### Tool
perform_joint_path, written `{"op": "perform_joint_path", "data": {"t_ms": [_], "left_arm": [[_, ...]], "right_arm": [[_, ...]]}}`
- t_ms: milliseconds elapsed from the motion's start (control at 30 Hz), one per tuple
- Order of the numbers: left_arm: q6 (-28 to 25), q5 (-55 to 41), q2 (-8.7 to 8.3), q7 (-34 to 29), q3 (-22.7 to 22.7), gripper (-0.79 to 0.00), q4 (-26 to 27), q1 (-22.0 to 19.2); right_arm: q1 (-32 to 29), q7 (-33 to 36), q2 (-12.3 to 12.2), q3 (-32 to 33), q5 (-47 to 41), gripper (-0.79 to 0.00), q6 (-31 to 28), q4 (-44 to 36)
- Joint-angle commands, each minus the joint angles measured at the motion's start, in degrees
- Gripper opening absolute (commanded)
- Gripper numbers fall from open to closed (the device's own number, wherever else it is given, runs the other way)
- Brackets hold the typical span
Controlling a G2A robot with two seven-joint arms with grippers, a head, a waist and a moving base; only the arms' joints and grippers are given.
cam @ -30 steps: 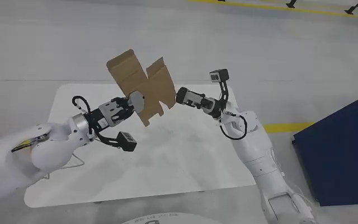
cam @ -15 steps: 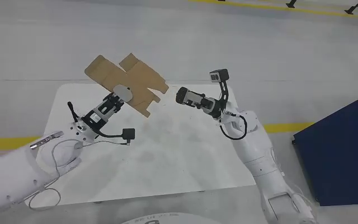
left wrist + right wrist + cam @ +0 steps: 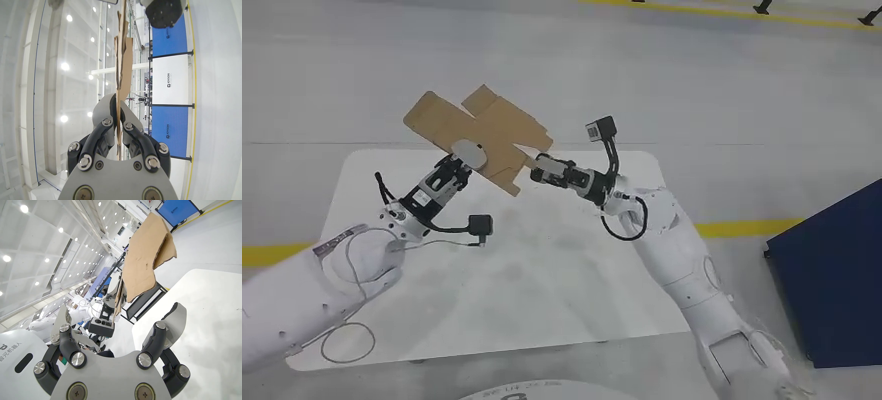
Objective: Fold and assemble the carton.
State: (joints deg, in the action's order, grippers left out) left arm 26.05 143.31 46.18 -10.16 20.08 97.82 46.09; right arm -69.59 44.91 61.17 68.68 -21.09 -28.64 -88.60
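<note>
Evidently light and floppy, the flat brown cardboard carton point(image 3: 482, 130) hangs pinched in the left claw point(image 3: 118, 107); the right claw point(image 3: 120, 309) gapes (empty). Take it by a panel edge.

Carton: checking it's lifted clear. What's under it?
The left gripper, jaws clamped on its edge, holds the carton in the air. Beneath are the table's far edge and floor; the patch it covers is hidden.
</note>
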Motion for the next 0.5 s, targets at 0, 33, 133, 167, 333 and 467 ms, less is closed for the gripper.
{"op": "perform_joint_path", "data": {"t_ms": [0, 33, 133, 167, 333, 467], "left_arm": [[-0.37, 0.49, 0.52, 0.26, 0.65, -0.785, -0.33, 0.43], [-0.51, 0.73, 0.75, 0.46, 0.99, -0.785, -0.46, 0.65], [-0.91, 1.37, 1.37, 1.02, 2.06, -0.785, -0.76, 1.40], [-1.16, 1.61, 1.56, 1.17, 2.41, -0.785, -0.77, 1.65], [-2.17, 2.74, 2.51, 1.98, 4.09, -0.785, -0.82, 2.84], [-3.00, 3.32, 3.27, 2.59, 5.37, -0.785, -1.03, 3.73]], "right_arm": [[0.49, -0.01, 0.20, -0.60, -0.43, -0.314, -0.46, 0.41], [0.68, -0.06, 0.28, -0.81, -0.63, -0.332, -0.71, 0.66], [1.18, -0.39, 0.50, -1.17, -1.00, -0.400, -1.23, 1.38], [1.36, -0.48, 0.56, -1.27, -0.99, -0.403, -1.28, 1.60], [2.05, -0.15, 0.87, -2.28, -0.59, -0.416, -0.96, 2.08], [2.28, 0.77, 1.05, -3.06, 0.07, -0.413, -1.45, 1.88]]}}
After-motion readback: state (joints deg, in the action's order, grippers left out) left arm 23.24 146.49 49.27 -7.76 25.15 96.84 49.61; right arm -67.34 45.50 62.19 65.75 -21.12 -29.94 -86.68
